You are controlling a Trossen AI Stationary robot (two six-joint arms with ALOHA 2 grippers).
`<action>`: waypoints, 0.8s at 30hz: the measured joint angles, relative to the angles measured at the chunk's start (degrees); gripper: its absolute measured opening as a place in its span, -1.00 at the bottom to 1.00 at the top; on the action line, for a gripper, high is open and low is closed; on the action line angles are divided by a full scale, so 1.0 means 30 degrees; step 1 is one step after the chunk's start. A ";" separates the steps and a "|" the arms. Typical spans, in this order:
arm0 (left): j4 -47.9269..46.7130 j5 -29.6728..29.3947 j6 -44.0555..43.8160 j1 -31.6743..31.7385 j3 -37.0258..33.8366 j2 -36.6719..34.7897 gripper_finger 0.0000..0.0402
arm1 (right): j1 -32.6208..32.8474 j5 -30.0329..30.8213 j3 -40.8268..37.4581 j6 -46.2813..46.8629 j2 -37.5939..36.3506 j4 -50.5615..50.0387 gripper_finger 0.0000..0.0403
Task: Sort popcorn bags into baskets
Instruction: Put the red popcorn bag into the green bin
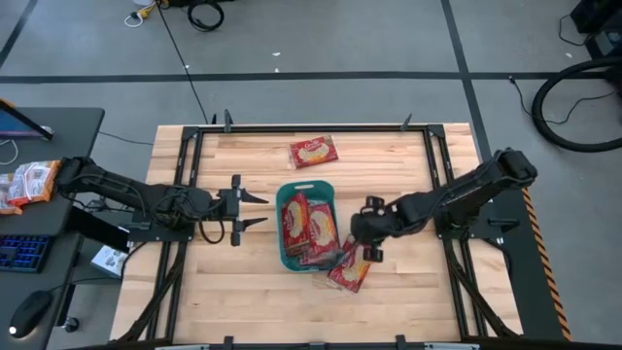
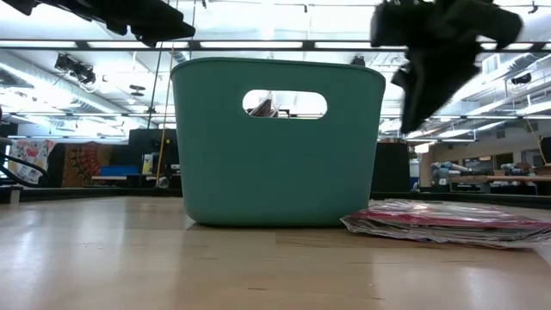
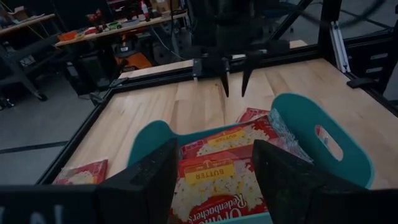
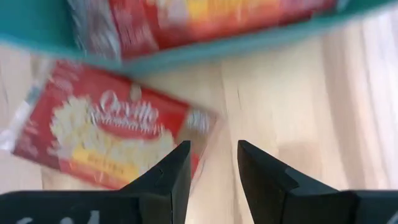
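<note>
Red popcorn bags (image 1: 309, 222) stacked flat inside the teal bin (image 1: 283, 231) at mid-table, cream labels up, filling it nearly wall to wall. Another bag (image 1: 351, 272) flat on the wood just outside the bin's near right corner, seemingly touching it, overlapping further packets tucked against the wall; exact count there impossible to tell. One more bag (image 1: 313, 151) alone on the far side of the table, well apart from the bin, tilted slightly, close to the far frame rail. Seen from the low camera as a tall teal wall (image 2: 275, 172) with a handle slot, the loose packets (image 2: 448, 222) lying flat beside its base.

Right end effector (image 1: 368, 228) hovering above the bin's right edge and the loose bag, fingers (image 4: 171, 180) parted with a narrow gap, holding nothing, bare wood showing between them. Left end effector (image 1: 255, 211) just beside the bin's left wall, pointed at it, fingers (image 3: 146, 186) spread wide and empty.

Bare wooden table (image 1: 243, 282) open on the near left and along the near edge; also wide open at the far right. Black frame rails bounding the work area on all sides.
</note>
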 joint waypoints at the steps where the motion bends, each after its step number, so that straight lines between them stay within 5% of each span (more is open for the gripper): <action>1: 0.0000 0.0005 -0.0148 -0.0001 0.0000 0.0000 0.04 | 0.0290 -0.0025 -0.0002 0.0627 0.0063 -0.0484 -0.33; 14: 0.0212 -0.0068 -0.0430 -0.0001 0.0000 0.0007 0.04 | 0.4726 0.1316 -0.1224 0.4588 0.1612 0.1458 -0.33; 24: 0.0729 -0.0068 -0.0422 -0.0002 0.0007 0.0007 0.04 | 0.4005 0.3451 -0.1234 0.7925 0.2799 0.0429 -0.33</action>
